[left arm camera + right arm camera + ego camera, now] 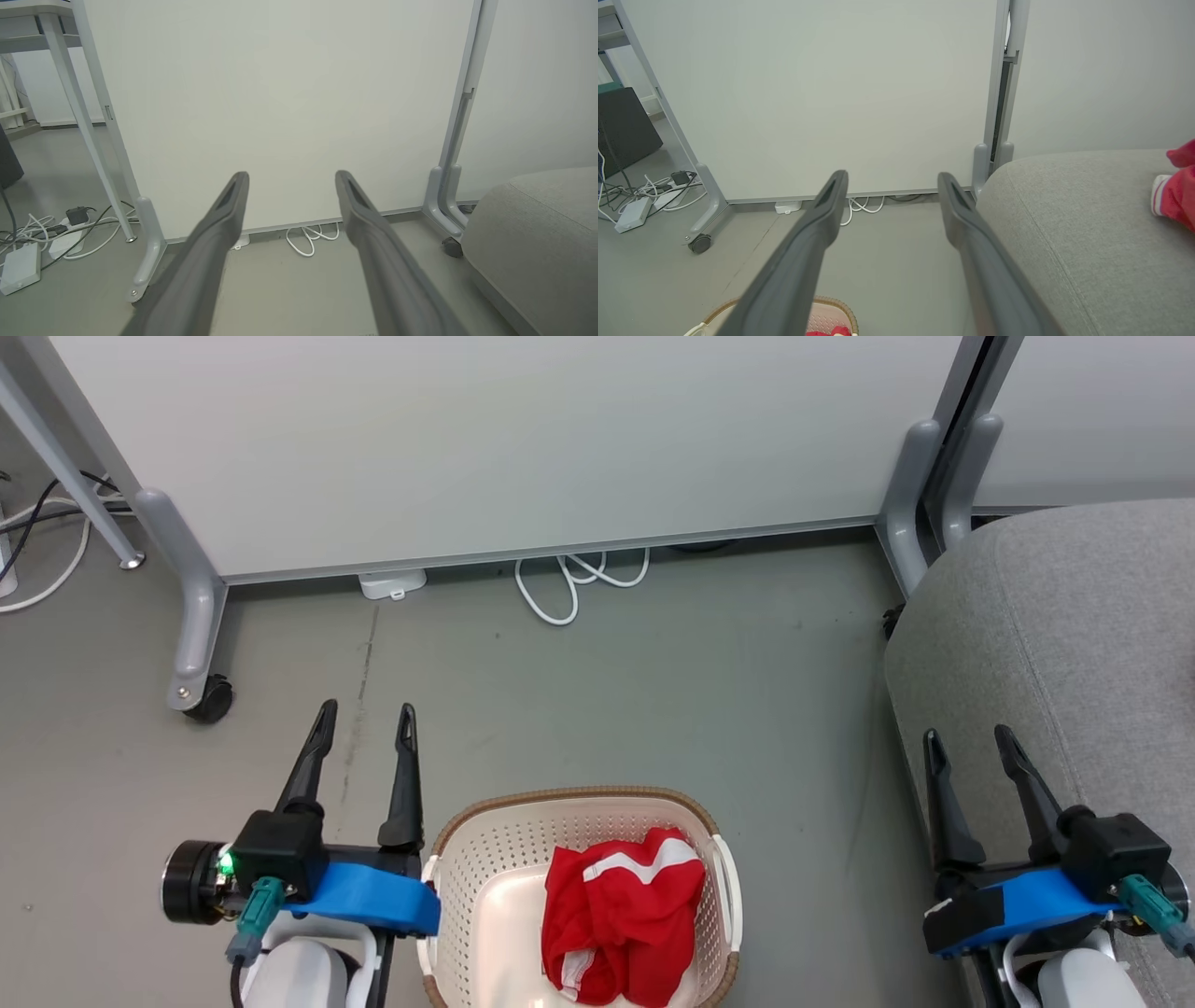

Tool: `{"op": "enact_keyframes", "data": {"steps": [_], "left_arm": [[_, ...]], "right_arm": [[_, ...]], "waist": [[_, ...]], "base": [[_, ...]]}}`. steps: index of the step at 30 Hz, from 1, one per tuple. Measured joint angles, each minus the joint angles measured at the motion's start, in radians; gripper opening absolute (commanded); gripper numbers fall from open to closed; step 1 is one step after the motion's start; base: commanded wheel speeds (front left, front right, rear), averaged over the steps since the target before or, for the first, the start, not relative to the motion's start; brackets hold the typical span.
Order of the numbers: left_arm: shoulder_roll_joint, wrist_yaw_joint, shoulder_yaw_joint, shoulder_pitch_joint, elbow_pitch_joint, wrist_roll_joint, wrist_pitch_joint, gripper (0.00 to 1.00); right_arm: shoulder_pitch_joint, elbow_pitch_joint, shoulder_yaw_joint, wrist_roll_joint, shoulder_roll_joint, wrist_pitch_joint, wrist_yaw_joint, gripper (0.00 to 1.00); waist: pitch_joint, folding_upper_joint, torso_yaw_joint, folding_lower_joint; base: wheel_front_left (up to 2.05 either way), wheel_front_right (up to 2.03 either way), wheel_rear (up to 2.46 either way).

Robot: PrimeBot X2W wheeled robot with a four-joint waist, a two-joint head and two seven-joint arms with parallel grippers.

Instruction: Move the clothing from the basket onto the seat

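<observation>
Both left tool [366, 709] and right tool [967, 735] gape empty.

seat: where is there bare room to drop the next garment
The seat is bare from its rounded corner by the partition leg across to the red garment lying at the right wrist view's right edge; there is room in between.
</observation>
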Motion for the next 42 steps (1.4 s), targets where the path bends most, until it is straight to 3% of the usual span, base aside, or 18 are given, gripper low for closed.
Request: {"op": "enact_keyframes", "data": {"steps": [11, 21, 34, 42], "left_arm": [[-0.001, -0.037, -0.107, -0.123, 0.103, 0.048, 0.0, 1.0], [0.015, -0.047, -0.251, -0.296, 0.269, 0.086, 0.0, 1.0], [0.074, -0.052, -0.472, -0.494, 0.559, 0.101, 0.0, 1.0], [0.079, -0.052, -0.557, -0.575, 0.739, 0.099, 0.0, 1.0]], "right_arm": [[-0.067, -0.034, -0.022, -0.006, 0.001, 0.0, 0.0, 1.0], [-0.157, -0.069, -0.028, -0.007, -0.006, 0.0, 0.0, 1.0], [-0.27, -0.101, -0.016, 0.002, -0.005, 0.0, 0.0, 1.0], [-0.321, -0.124, -0.011, 0.002, -0.004, 0.0, 0.0, 1.0]], "waist": [[0.083, 0.0, -0.033, 0.0], [0.225, 0.0, -0.078, 0.0001], [0.437, 0.0, -0.143, 0.0002], [0.548, 0.0, -0.167, 0.0002]], "base": [[0.0, 0.0, 0.0], [0.0, 0.0, 0.0], [0.0, 0.0, 0.0], [0.0, 0.0, 0.0]]}}
